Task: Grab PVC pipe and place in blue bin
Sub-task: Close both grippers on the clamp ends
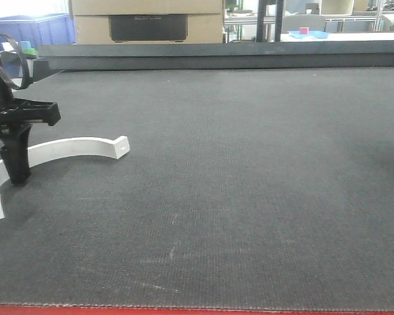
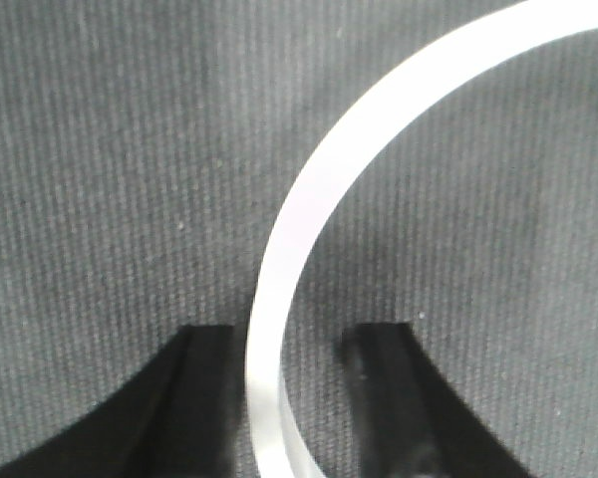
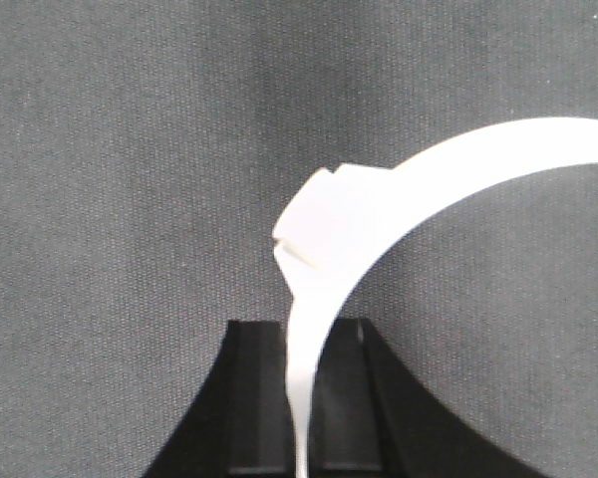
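Observation:
A white PVC pipe arc (image 1: 79,146) lies flat on the dark mat at the left, with a squared tab at each end. My left gripper (image 1: 14,172) stands down over its left part. In the left wrist view the left gripper (image 2: 297,334) is open and the jaws straddle the pipe (image 2: 309,199), with a gap on the right side. My right gripper (image 3: 301,334) is shut on another white PVC pipe arc (image 3: 458,164), held edge-on above the mat. It is outside the front view. The blue bin (image 1: 33,29) stands beyond the table's far left corner.
A raised grey ledge (image 1: 217,56) runs along the table's far edge. Behind it stands a cardboard box (image 1: 148,20). A red strip (image 1: 184,310) marks the table's near edge. The dark mat (image 1: 262,177) stretches to the right.

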Tool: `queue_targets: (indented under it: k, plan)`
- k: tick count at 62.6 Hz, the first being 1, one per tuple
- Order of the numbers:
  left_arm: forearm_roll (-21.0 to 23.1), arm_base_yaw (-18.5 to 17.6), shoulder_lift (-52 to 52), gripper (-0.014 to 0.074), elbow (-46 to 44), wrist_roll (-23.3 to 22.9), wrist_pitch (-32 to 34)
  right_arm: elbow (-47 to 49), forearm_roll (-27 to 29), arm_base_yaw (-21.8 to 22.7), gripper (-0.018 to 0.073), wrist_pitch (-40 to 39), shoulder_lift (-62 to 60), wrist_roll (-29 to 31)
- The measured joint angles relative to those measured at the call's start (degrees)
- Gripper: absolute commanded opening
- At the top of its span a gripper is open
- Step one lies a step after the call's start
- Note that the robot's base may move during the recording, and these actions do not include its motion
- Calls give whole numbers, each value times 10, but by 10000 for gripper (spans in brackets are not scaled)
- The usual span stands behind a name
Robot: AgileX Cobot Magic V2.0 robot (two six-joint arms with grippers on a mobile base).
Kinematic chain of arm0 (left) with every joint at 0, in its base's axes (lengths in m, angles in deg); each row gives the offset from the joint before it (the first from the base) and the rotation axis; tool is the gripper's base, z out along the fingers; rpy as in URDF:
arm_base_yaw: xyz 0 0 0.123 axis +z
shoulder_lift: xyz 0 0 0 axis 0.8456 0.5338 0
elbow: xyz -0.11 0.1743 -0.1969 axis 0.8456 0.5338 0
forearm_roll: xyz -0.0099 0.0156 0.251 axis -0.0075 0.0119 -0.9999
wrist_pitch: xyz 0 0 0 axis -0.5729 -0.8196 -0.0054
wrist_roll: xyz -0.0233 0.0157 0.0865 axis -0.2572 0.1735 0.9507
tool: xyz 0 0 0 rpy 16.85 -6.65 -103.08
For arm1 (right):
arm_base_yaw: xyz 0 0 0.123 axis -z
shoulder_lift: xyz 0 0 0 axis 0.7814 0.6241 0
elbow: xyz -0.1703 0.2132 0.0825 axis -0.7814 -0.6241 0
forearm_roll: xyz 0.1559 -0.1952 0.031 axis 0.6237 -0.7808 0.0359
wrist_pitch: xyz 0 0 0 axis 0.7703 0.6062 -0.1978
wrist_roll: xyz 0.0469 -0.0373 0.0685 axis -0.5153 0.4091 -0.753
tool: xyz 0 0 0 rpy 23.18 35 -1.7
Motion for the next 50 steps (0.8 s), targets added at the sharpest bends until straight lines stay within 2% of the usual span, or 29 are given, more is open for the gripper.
queue_targets:
  k: [23,26,36,50]
  plan:
    - [0,0,16,141,-5,-1,-18,0,1,0,-168,0,0,-2]
    - [0,0,16,116,-6,-1,-19,0,2,0,-168,0,0,-2]
    - [-2,0,16,-107,-6,-4,-24,0,2,0,-168,0,0,-2]
    - [-2,0,16,-111,-8,-5,-32,15,12,0,-168,20,0,0]
